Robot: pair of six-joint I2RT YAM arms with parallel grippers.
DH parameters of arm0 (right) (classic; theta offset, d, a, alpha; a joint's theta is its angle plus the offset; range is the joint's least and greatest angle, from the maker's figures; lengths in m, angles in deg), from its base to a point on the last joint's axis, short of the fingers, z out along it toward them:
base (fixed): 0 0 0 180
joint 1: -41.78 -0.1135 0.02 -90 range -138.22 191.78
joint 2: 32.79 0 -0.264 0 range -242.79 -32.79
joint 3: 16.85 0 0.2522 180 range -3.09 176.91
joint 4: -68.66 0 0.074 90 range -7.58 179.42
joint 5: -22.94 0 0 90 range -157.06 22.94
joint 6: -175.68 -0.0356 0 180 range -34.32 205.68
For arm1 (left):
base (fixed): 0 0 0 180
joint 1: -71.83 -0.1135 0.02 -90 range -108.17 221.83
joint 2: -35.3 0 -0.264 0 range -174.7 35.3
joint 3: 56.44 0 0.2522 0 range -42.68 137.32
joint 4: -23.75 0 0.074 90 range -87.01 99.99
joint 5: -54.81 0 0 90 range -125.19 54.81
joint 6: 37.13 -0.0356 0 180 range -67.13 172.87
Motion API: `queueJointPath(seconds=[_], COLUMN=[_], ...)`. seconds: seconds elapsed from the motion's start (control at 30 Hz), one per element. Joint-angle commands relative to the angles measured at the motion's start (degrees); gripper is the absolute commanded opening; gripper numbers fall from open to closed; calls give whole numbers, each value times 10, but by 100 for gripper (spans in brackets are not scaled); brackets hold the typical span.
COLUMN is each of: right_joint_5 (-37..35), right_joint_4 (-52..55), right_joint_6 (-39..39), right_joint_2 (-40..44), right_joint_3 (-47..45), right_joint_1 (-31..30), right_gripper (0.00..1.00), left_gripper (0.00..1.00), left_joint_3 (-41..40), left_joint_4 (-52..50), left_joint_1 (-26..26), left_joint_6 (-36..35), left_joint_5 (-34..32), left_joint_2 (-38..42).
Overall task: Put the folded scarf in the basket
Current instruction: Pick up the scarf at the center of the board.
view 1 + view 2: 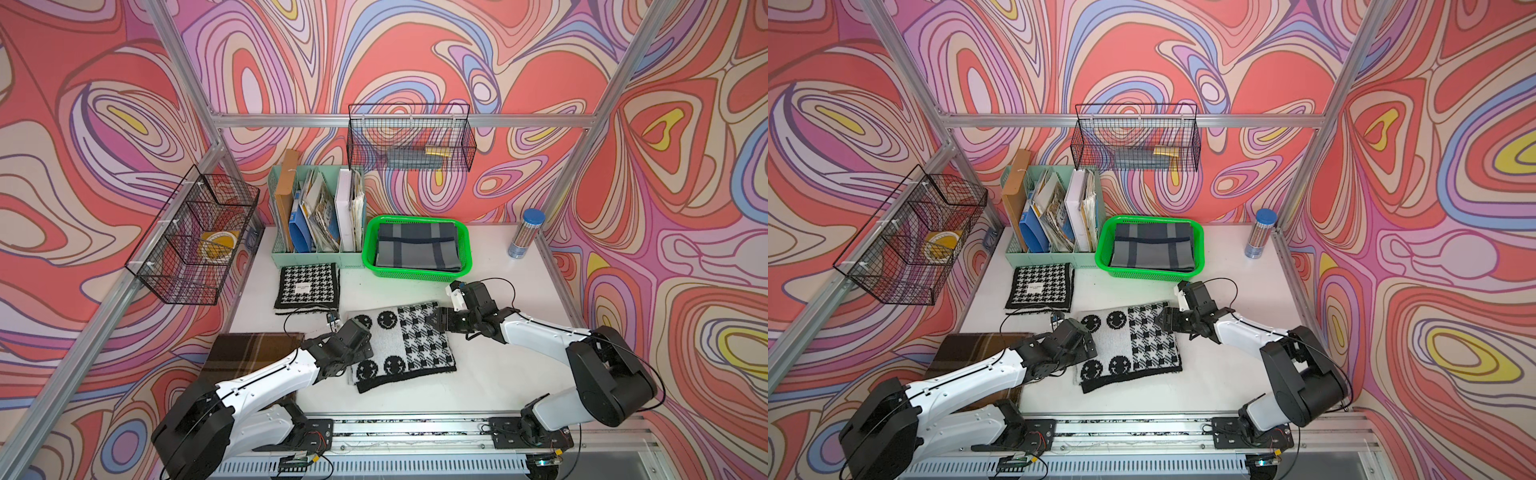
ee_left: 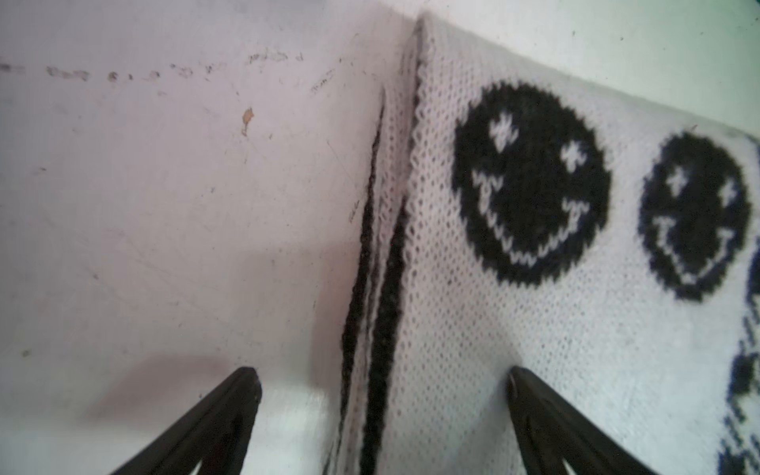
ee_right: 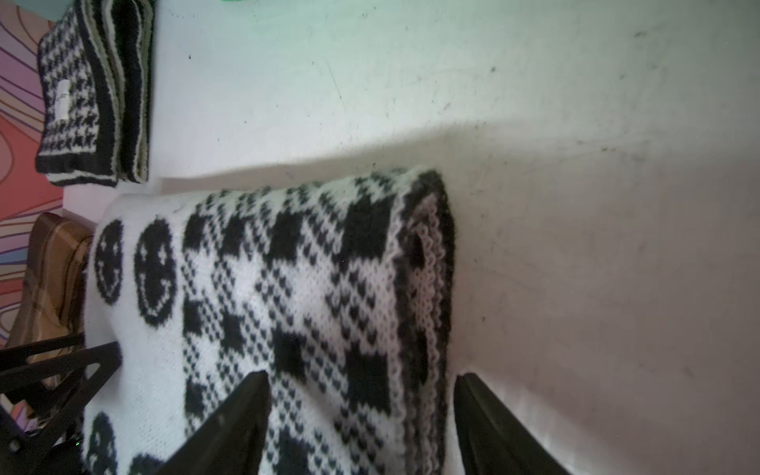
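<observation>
- The folded black-and-white knitted scarf (image 1: 409, 345), patterned with smiley faces and checks, is laid flat on the white counter (image 1: 498, 365) between both hands.
- The left hand (image 2: 384, 376) is spread wide astride one scarf edge; nothing is held.
- The right hand (image 3: 362, 378) is parted astride the opposite edge; nothing is gripped.
- The bright green perforated plastic basket (image 1: 415, 275) is set beyond the right hand, apart from the scarf.

Your white desk (image 1: 498, 357) carries 3 folded scarves. The smiley scarf (image 1: 409, 345) lies flat, spanning from the left fingers (image 2: 214, 423) to the right fingers (image 3: 230, 423). A houndstooth scarf (image 1: 307, 286) and a mint organizer (image 1: 307, 257) sit beyond the left fingers, and a brown plaid scarf (image 1: 249, 353) lies to the left of those fingers. The green basket (image 1: 415, 274) and a blue-capped tube (image 1: 525, 235) stand beyond the right fingers.
</observation>
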Motion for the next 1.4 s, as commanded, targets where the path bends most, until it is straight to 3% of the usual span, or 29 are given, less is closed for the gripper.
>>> queueJointPath(seconds=[0.0, 0.27, 0.63, 0.77, 0.83, 0.9, 0.97, 1.0, 1.17, 1.37], right_joint_5=[-52, -14, 21, 32, 35, 34, 38, 41, 44, 23], right_joint_4=[15, -17, -68, -83, -83, -83, -87, -87, -75, -23], right_joint_6=[2, -17, -56, -69, -72, -76, -82, -83, -90, -87], right_joint_2=[-8, -21, -31, -28, -23, -11, 10, 21, 97, 218], right_joint_3=[0, -24, -56, -67, -70, -75, -83, -84, -94, -99], right_joint_1=[-1, -13, -31, -43, -48, -50, -51, -52, -63, -66], right_gripper=[72, 71, 69, 62, 52, 29, 2, 0, 0, 0], left_gripper=[99, 98, 86, 75, 63, 37, 4, 0, 0, 0], left_joint_3=[-23, -34, -34, -34, -35, -36, -40, -43, -66, -33], left_joint_4=[28, 48, 94, 97, 96, 97, 100, 101, 146, 110], left_joint_1=[-2, -3, -2, -3, -2, -2, -2, -2, 7, 41], left_joint_6=[12, 23, 25, 26, 24, 17, 13, 12, 6, -16], left_joint_5=[21, 37, 73, 81, 84, 89, 98, 102, 149, 122], left_joint_2=[0, -27, -83, -87, -81, -67, -47, -37, 27, 111])
